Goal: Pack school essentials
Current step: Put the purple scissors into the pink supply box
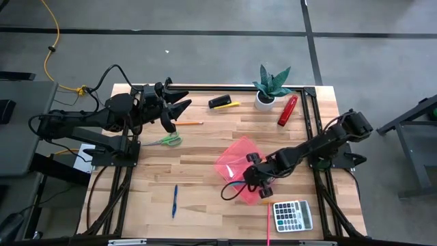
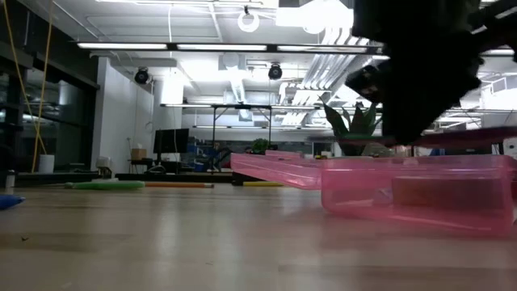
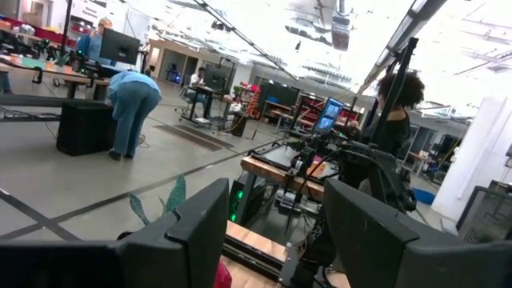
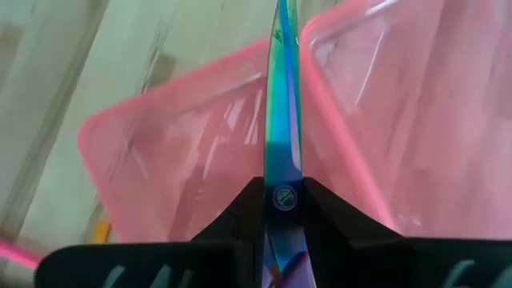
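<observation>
The translucent pink tray (image 1: 235,162) lies open on the wooden table (image 1: 205,205), its two halves hinged side by side; in the low view a dark block shape shows through one half's wall, though what it is cannot be made out. The right gripper (image 1: 256,179) hangs over the tray's near edge, clamped on a pair of scissors (image 4: 282,144) at the pivot screw. Their iridescent blades are closed and point straight ahead of the fingers (image 4: 232,216), long axis running out over the ridge between the two halves. The left gripper (image 1: 174,113), half open and holding nothing, hovers above the green-handled scissors (image 1: 166,141) and an orange pencil (image 1: 188,123). A blue pen (image 1: 175,200) lies well apart from both. Beyond the table is a large workshop with desks, monitors and people.
</observation>
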Robot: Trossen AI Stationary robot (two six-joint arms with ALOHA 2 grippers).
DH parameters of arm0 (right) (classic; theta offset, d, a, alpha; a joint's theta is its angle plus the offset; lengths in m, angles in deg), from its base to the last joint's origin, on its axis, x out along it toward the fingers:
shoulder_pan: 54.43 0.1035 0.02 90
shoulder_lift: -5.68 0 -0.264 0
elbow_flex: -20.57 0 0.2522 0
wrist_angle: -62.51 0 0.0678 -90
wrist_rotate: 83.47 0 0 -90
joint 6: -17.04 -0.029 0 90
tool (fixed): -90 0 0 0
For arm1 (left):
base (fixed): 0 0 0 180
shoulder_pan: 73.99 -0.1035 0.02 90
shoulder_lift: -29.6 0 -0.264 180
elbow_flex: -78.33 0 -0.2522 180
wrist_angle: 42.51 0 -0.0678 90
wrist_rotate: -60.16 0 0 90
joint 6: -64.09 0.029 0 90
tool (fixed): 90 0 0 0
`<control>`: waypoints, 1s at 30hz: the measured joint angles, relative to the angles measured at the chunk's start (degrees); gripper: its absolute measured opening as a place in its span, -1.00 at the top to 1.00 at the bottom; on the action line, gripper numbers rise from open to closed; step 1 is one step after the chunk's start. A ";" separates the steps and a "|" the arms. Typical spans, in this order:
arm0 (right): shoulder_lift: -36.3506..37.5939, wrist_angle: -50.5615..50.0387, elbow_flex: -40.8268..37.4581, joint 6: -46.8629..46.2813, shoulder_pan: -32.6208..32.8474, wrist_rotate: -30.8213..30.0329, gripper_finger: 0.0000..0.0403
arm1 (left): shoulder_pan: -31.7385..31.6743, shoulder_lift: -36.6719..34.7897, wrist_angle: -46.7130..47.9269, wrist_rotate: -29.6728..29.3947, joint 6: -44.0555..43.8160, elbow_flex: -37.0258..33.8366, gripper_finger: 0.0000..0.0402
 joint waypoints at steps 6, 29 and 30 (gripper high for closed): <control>-0.02 0.26 -2.59 2.30 0.07 0.63 0.77 | 0.00 0.00 -0.01 0.00 -0.04 0.00 0.03; -0.44 -0.52 -2.59 3.88 -2.52 2.59 0.77 | 0.00 0.00 -0.04 0.00 -2.14 0.00 0.03; -0.44 -0.56 -2.59 3.31 -2.96 2.56 0.77 | 0.00 0.00 -0.04 0.00 -2.14 0.00 0.03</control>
